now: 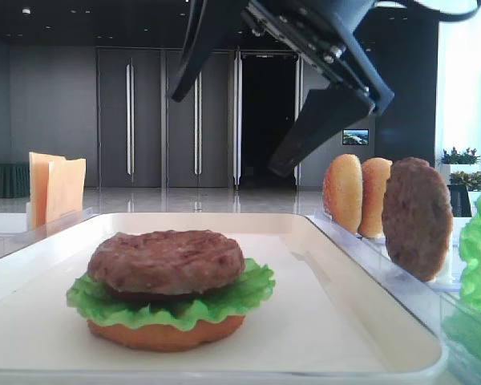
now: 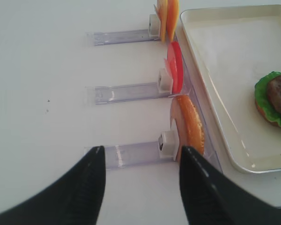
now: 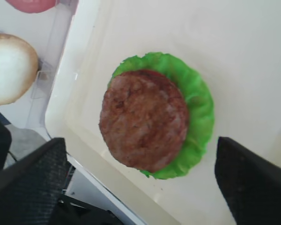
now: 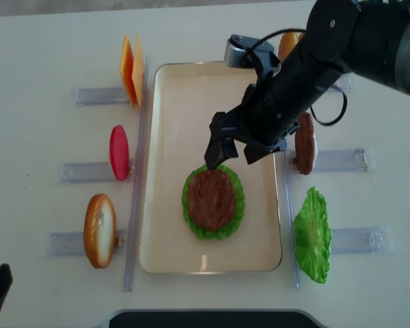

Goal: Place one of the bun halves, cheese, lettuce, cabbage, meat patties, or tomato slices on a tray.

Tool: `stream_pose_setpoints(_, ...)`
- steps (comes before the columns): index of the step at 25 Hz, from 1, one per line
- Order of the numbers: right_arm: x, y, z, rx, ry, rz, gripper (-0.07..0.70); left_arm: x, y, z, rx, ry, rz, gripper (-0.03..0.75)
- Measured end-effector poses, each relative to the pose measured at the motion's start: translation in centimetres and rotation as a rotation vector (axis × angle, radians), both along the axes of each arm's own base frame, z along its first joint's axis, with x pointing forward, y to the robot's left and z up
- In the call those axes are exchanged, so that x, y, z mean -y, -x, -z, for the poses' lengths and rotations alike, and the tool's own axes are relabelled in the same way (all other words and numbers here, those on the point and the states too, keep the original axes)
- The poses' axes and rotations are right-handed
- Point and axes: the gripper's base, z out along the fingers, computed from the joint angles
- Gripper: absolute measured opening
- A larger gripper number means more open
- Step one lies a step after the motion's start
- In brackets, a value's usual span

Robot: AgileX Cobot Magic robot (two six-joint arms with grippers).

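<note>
Spread wide and empty, right gripper [image 4: 227, 156] fingers hovering just above the meat patty [image 4: 211, 199] stacked on lettuce [image 4: 238, 205] in the tray [image 4: 184, 96]; left gripper [image 2: 140, 183] fingers also spread, well apart.

Tray [image 4: 165, 137] top half: lying bare, giving room.
Burger stack [image 4: 213, 199]: filling the lower middle.
Right gripper [image 4: 231, 152]: hanging open above the stack.
Side racks [image 4: 96, 170]: standing along both long edges.
</note>
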Motion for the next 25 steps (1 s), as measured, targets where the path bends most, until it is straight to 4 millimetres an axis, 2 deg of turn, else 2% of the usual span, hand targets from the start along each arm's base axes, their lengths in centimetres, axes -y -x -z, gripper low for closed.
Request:
stream_pose_setpoints(6,1.1,-2.1,-5.0,0.127,0.22,0.001,0.599,0.0,0.0,0.0,0.0,0.0,0.0,0.391)
stream_pose_setpoints(13,2.9,-4.3,-9.8,0.344,0.424,0.108,0.594,0.0,0.0,0.0,0.0,0.0,0.0,0.391)
stream_pose_setpoints(16,3.4,-4.8,-10.6,0.393,0.454,0.136,0.594,0.0,0.0,0.0,0.0,0.0,0.0,0.391)
stream_pose_setpoints(21,4.2,-5.3,-10.7,0.388,0.457,0.167,0.594,0.0,0.0,0.0,0.0,0.0,0.0,0.391)
stream_pose_setpoints(23,5.2,-5.8,-10.7,0.38,0.462,0.197,0.594,0.0,0.0,0.0,0.0,0.0,0.0,0.391)
stream_pose_setpoints(25,7.0,-6.7,-10.7,0.367,0.473,0.249,0.592,0.0,0.0,0.0,0.0,0.0,0.0,0.391)
